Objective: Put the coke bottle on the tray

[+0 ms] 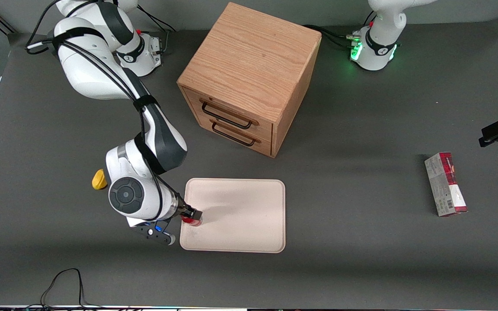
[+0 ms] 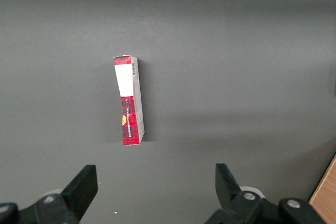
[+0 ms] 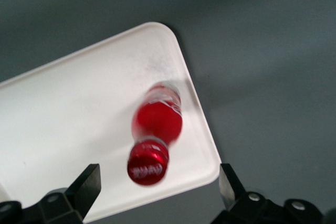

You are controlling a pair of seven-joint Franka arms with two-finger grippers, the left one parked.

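Observation:
The coke bottle (image 3: 156,121) is small and glossy red, and its red cap points up at the wrist camera. It is on the cream-beige tray (image 3: 79,103), close to a rounded corner, and looks blurred. My gripper (image 3: 159,179) is open just above it, one finger on each side of the cap and neither touching it. In the front view the gripper (image 1: 190,214) hangs over the tray (image 1: 240,216) at the edge toward the working arm's end. There the coke bottle (image 1: 192,222) shows only as a red spot under the fingers.
A wooden drawer cabinet (image 1: 249,77) stands farther from the front camera than the tray, its two drawers facing the tray. A yellow lump (image 1: 99,179) lies beside the working arm's wrist. A red-and-grey carton (image 1: 445,184) (image 2: 128,100) lies toward the parked arm's end.

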